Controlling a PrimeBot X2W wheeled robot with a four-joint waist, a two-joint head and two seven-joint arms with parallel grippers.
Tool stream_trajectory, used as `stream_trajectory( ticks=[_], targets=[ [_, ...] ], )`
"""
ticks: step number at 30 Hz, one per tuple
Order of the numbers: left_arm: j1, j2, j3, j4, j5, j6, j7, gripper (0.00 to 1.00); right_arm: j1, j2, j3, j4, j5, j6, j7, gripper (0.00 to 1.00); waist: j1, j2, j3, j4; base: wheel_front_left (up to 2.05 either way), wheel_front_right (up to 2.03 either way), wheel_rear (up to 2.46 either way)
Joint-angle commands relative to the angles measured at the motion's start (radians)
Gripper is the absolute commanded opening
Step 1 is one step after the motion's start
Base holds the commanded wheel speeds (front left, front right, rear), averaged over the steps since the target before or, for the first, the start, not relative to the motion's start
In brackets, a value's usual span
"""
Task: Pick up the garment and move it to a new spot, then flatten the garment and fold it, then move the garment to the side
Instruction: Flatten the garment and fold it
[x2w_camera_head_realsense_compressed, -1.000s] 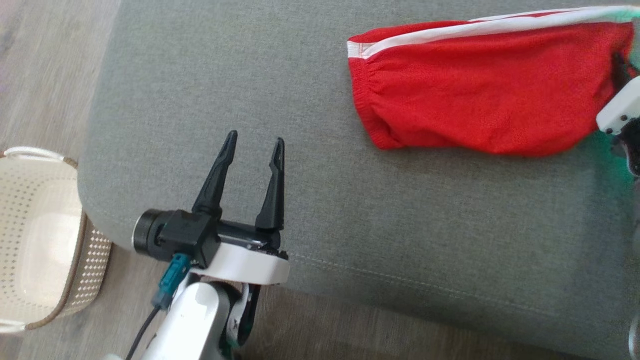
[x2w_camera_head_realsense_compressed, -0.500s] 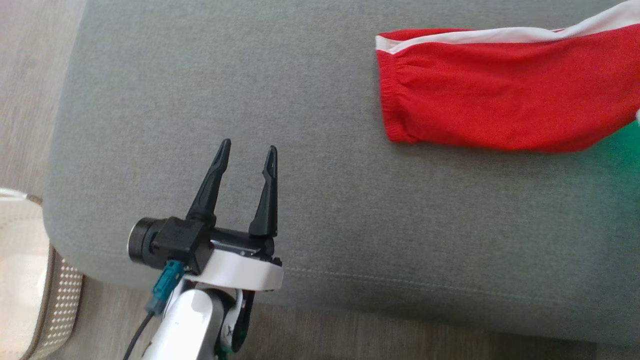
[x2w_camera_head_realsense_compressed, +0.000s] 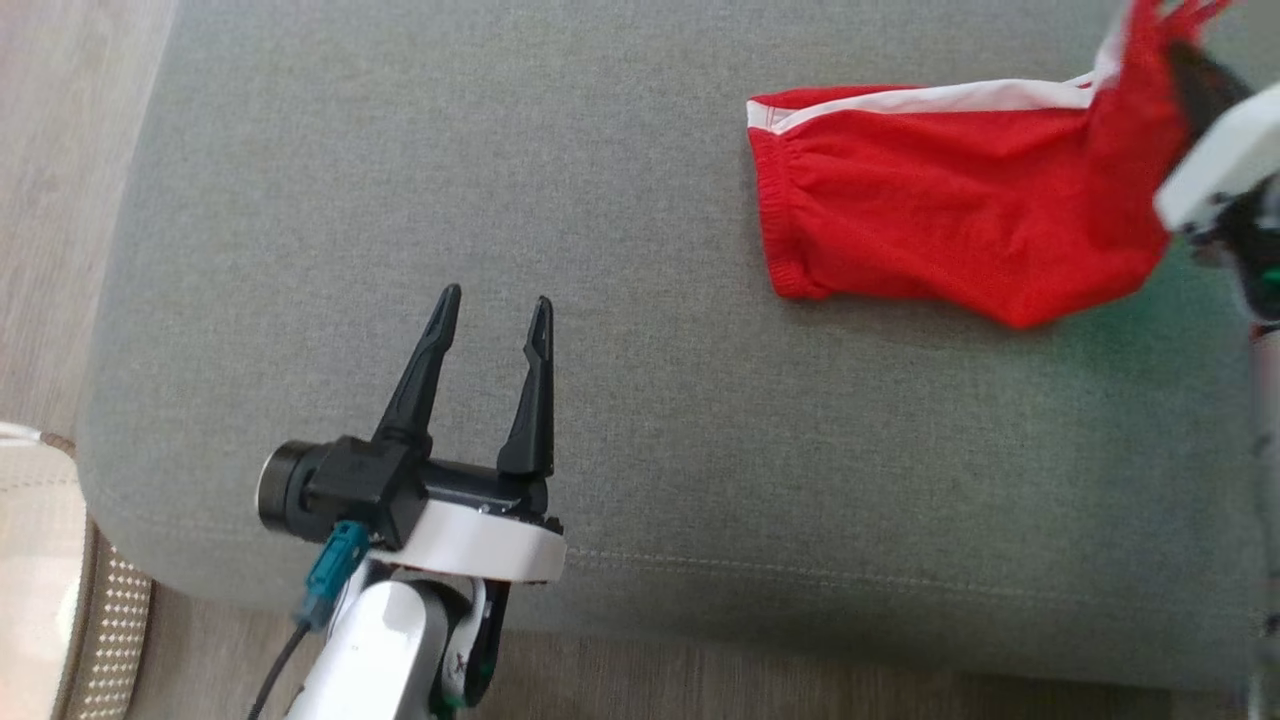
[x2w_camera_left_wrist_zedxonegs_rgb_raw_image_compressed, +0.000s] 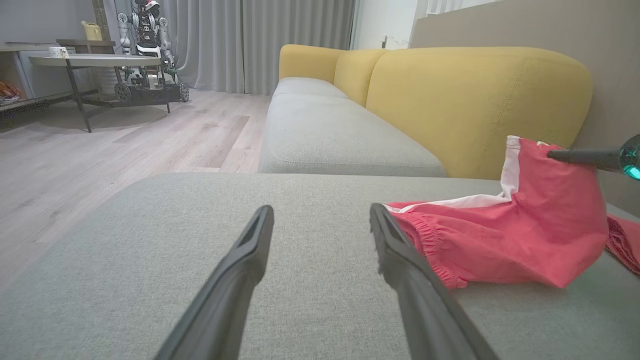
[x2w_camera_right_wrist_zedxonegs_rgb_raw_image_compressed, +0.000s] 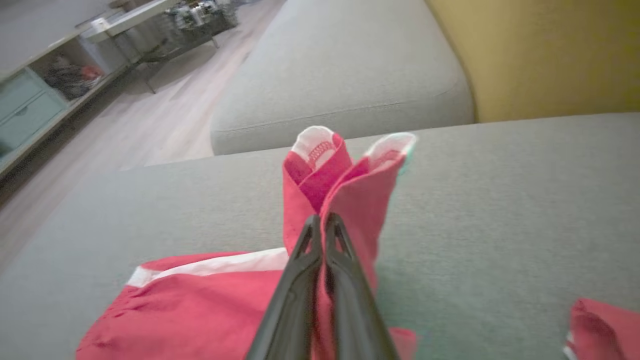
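**Head view, left to right.** At the far left edge, rim of a pale perforated basket (x2w_camera_head_realsense_compressed: 110, 610) on wood-grain floor (x2w_camera_head_realsense_compressed: 60, 150). Lower left: left gripper (x2w_camera_head_realsense_compressed: 497, 296) on its white forearm, poised over the near-left part of the grey cushion (x2w_camera_head_realsense_compressed: 640, 480). Fingers pointing up the view and spread wide, gripping nothing, well apart from the garment. Centre: bare grey fabric, with one stitched seam along the near edge. Upper right: red garment (x2w_camera_head_realsense_compressed: 930, 230), shorts with a white side stripe and a gathered waistband, lying mostly flat on the cushion. Waistband end toward the left; right end drawn up off the surface into a peak beside a white wrist housing (x2w_camera_head_realsense_compressed: 1215, 165).

**Left wrist view, left to right.** In the background, a round table (x2w_camera_left_wrist_zedxonegs_rgb_raw_image_compressed: 95, 60) and another robot (x2w_camera_left_wrist_zedxonegs_rgb_raw_image_compressed: 147, 30) before grey curtains (x2w_camera_left_wrist_zedxonegs_rgb_raw_image_compressed: 250, 40). In the foreground, two dark fingers (x2w_camera_left_wrist_zedxonegs_rgb_raw_image_compressed: 240, 270) set far apart over the cushion. Behind, a yellow sofa back (x2w_camera_left_wrist_zedxonegs_rgb_raw_image_compressed: 475, 100). At right, the garment with one end lifted on a dark finger entering from the right edge.

**Right wrist view.** Right gripper (x2w_camera_right_wrist_zedxonegs_rgb_raw_image_compressed: 320, 222) at centre, jaws closed tight together on a fold of the red cloth. White-trimmed ends of the fabric standing above the fingertips; rest of the garment spread on the cushion at lower left. At lower right, a separate patch of red cloth (x2w_camera_right_wrist_zedxonegs_rgb_raw_image_compressed: 600, 325), well apart from the held fold. Cannot tell whether part of the same garment.
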Motion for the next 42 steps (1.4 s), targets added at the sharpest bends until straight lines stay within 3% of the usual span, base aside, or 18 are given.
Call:
stream_trajectory(
  ticks=[1, 7, 12, 21, 24, 25, 26, 27, 31, 33, 38, 42],
  targets=[
    [-0.005, 0.0, 0.036, -0.031, -0.012, 0.005, -0.005, 1.0, 0.002, 0.016, 0.035, -0.077, 0.009, 0.0, 0.018, 0.0, 0.0, 0.0, -0.007, 0.001, 0.0, 0.0, 0.0],
    [-0.007, 0.0, 0.028, -0.031, -0.019, 0.007, -0.005, 1.0, 0.028, 0.083, 0.09, -0.178, 0.027, 0.0, 0.059, 0.0, 0.0, 0.0, -0.013, 0.014, 0.0, 0.0, 0.0],
    [-0.012, 0.0, 0.016, -0.028, -0.027, 0.007, -0.005, 1.0, 0.029, 0.165, 0.12, -0.189, 0.028, 0.0, 0.064, 0.0, 0.0, 0.0, -0.012, 0.04, 0.0, 0.0, 0.0],
    [-0.019, 0.0, 0.006, -0.021, -0.044, 0.011, -0.005, 1.0, 0.024, 0.234, 0.201, -0.08, 0.017, 0.0, 0.038, 0.0, 0.0, 0.0, -0.011, 0.086, 0.0, 0.0, 0.0],
    [-0.02, 0.0, -0.005, -0.02, -0.052, 0.016, -0.005, 1.0, 0.021, 0.239, 0.252, -0.018, 0.059, 0.0, 0.017, 0.0, 0.0, 0.0, -0.012, 0.098, 0.0, 0.0, 0.0],
    [-0.02, 0.0, -0.007, -0.018, -0.053, 0.017, -0.005, 1.0, 0.021, 0.239, 0.27, -0.008, 0.086, 0.0, 0.009, 0.32, 0.0, 0.0, -0.014, 0.1, 0.0, 0.0, 0.0],
    [-0.02, 0.0, -0.008, -0.016, -0.054, 0.017, -0.005, 1.0, 0.021, 0.24, 0.285, 0.001, 0.115, 0.0, -0.001, 0.95, 0.0, 0.0, -0.016, 0.101, 0.0, 0.0, 0.0],
    [-0.019, 0.0, -0.008, -0.013, -0.055, 0.018, -0.005, 1.0, 0.021, 0.24, 0.295, 0.007, 0.144, 0.0, -0.014, 1.0, 0.0, 0.0, -0.019, 0.101, 0.0, 0.0, 0.0],
    [-0.01, 0.0, 0.001, -0.006, -0.05, 0.024, -0.005, 1.0, 0.021, 0.24, 0.302, 0.01, 0.182, 0.0, -0.078, 1.0, 0.0, 0.0, -0.044, 0.088, 0.0, 0.0, 0.0],
    [-0.002, 0.0, 0.006, -0.008, -0.046, 0.027, -0.005, 1.0, 0.033, 0.236, 0.277, -0.011, 0.162, 0.0, -0.122, 1.0, 0.0, 0.0, -0.059, 0.077, 0.0, 0.0, 0.0],
    [0.021, 0.0, 0.02, -0.017, -0.038, 0.033, -0.005, 1.0, 0.116, 0.156, 0.183, -0.074, 0.049, 0.0, -0.231, 1.0, 0.0, 0.0, -0.089, 0.044, 0.0, 0.0, 0.0],
    [0.031, 0.0, 0.02, -0.022, -0.031, 0.028, -0.005, 1.0, 0.206, 0.126, 0.102, -0.126, 0.005, 0.0, -0.248, 1.0, 0.0, 0.0, -0.097, 0.033, 0.0, 0.0, 0.0]
  ],
)
